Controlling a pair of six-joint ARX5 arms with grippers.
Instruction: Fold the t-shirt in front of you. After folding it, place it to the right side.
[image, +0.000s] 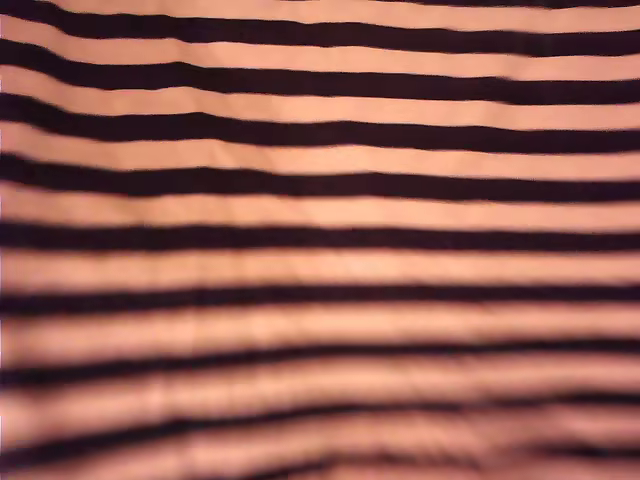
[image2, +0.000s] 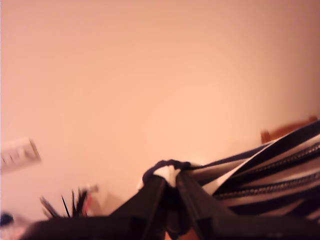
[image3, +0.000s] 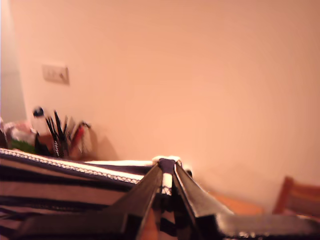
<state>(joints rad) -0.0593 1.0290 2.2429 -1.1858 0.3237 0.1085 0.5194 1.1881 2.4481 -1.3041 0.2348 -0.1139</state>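
Note:
The striped t-shirt (image: 320, 240) fills the whole exterior view, its dark and pale bands running across the picture, so no arm shows there. My first gripper (image2: 171, 182) is shut on a bunched bit of the t-shirt (image2: 270, 172), whose stitched hem stretches away from the jaws. My second gripper (image3: 167, 172) is likewise shut on a pinch of the t-shirt (image3: 60, 182), the hem edge pulled taut to one side. Both grippers are lifted, with a bare wall behind them.
A plain wall (image3: 200, 75) carries a switch plate (image3: 55, 73). A holder of dark pens (image3: 59, 132) stands against it. A wooden chair back (image3: 300, 197) shows low down. The first wrist view also catches the pens (image2: 70, 204) and a chair top (image2: 287, 131).

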